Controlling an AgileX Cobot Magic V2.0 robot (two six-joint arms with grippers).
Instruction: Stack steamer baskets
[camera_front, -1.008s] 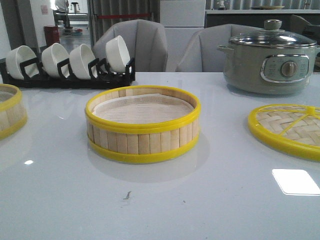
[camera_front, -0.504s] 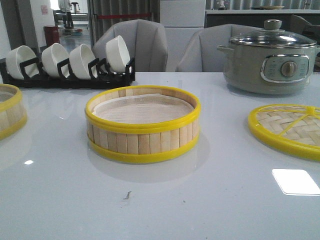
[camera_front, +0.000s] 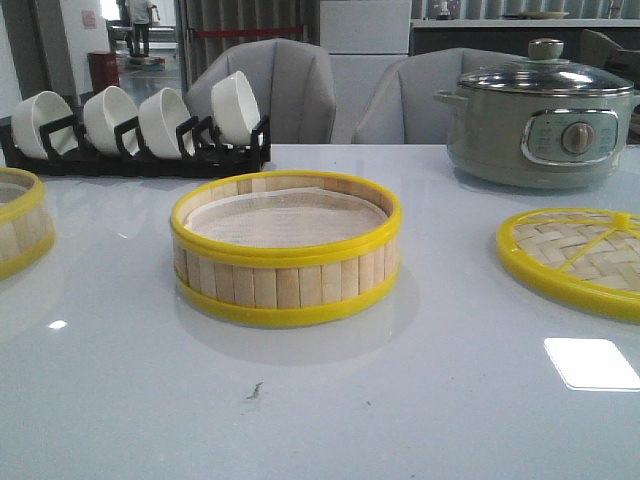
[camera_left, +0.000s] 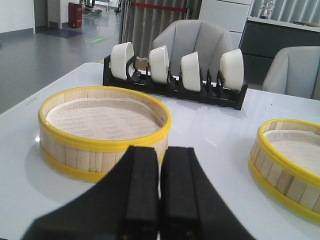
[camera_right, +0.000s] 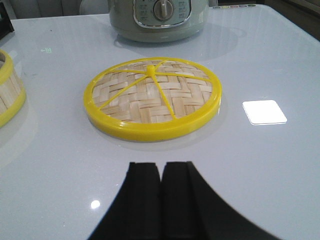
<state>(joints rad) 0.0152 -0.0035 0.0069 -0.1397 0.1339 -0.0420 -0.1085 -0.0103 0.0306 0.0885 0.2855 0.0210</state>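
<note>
One steamer basket (camera_front: 286, 250) with pale slats and yellow bands stands at the table's middle. A second steamer basket (camera_front: 18, 220) is cut off by the left edge of the front view. In the left wrist view that second basket (camera_left: 102, 127) lies just beyond my left gripper (camera_left: 160, 150), which is shut and empty, and the middle basket (camera_left: 290, 165) shows off to the side. My right gripper (camera_right: 161, 166) is shut and empty, hovering over bare table short of the woven lid (camera_right: 152, 97). Neither gripper appears in the front view.
A flat woven-bamboo lid (camera_front: 580, 258) with yellow rim lies at the right. A grey-green electric pot (camera_front: 545, 115) with glass lid stands at the back right. A black rack of white bowls (camera_front: 135, 130) lines the back left. Grey chairs stand behind the table.
</note>
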